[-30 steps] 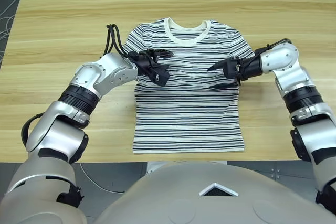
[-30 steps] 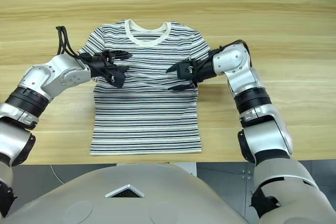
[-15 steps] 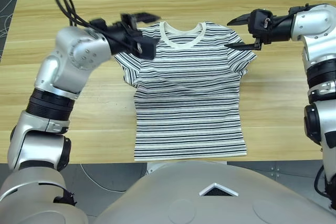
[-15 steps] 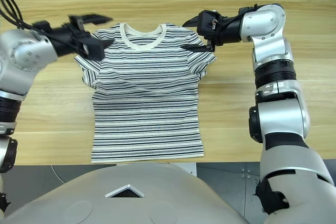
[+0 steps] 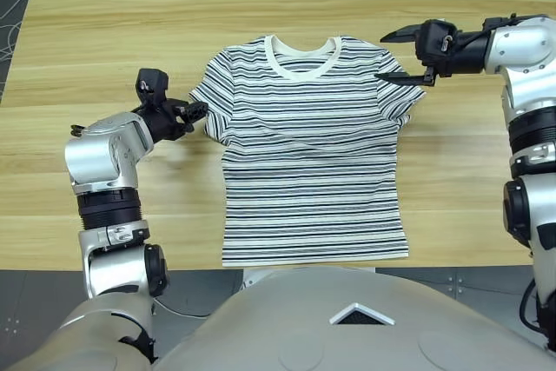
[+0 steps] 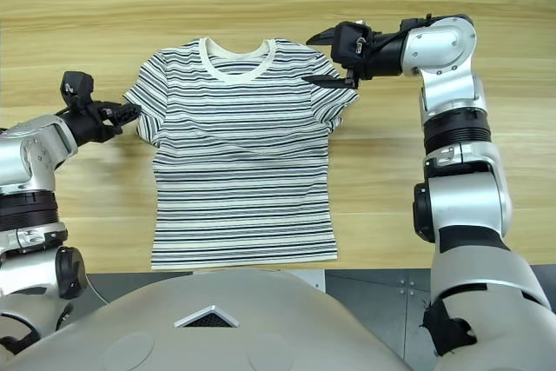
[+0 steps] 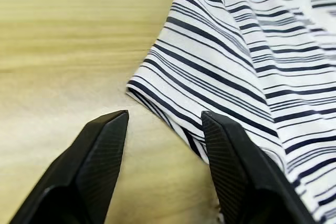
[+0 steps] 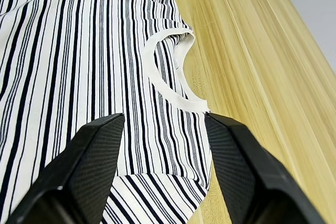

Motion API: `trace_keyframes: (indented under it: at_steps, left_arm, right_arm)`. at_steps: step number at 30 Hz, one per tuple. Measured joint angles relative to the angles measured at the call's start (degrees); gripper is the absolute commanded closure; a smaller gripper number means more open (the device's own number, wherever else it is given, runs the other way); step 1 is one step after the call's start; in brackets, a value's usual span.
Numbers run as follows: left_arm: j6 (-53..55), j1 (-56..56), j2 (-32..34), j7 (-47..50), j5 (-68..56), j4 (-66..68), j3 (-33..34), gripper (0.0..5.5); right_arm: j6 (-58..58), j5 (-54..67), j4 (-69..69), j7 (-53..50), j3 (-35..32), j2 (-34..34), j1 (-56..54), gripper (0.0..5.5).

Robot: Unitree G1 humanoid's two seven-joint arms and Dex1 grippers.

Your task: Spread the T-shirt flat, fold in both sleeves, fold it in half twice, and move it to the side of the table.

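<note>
A black-and-white striped T-shirt (image 5: 313, 154) with a cream collar lies face up on the wooden table (image 5: 104, 23), both short sleeves spread outward. My left gripper (image 5: 196, 113) is open, low over the table at the outer edge of the left sleeve (image 5: 213, 102). In the left wrist view its fingers (image 7: 105, 145) straddle the sleeve's corner (image 7: 157, 87), one over bare wood and one over the cloth. My right gripper (image 5: 388, 58) is open and hangs above the shirt's right shoulder. The right wrist view has the collar (image 8: 168, 77) beyond its fingertips (image 8: 100, 150).
The shirt's hem (image 5: 313, 256) lies close to the table's front edge (image 5: 174, 248). Bare wood stretches left, right and behind the shirt. Dark floor with cables (image 5: 13, 6) borders the table's left side.
Both grippers left the shirt's chest and the sleeves now lie spread out. The left arm then swung down and outward to the left sleeve edge. The right gripper stayed over the right shoulder.
</note>
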Motion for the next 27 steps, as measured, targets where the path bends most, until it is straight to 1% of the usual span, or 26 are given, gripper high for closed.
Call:
trace_keyframes:
  at_steps: [5,13,27]
  left_arm:
    - [0.38,-0.90,-2.98,2.41,-3.39,2.80,3.25,2.91]
    - [-6.71,-4.40,-5.18,3.42,-5.14,12.92,4.35,2.91]
    - [-7.07,-4.28,-5.78,3.79,-6.94,13.29,3.08,5.39]
  right_arm:
    - [0.97,0.03,-2.70,0.22,0.01,-0.02,1.06,2.67]
    - [1.36,0.00,-4.04,0.57,0.05,-0.07,1.80,2.67]
    - [1.28,-0.10,-3.82,0.44,0.19,-0.10,1.89,2.63]
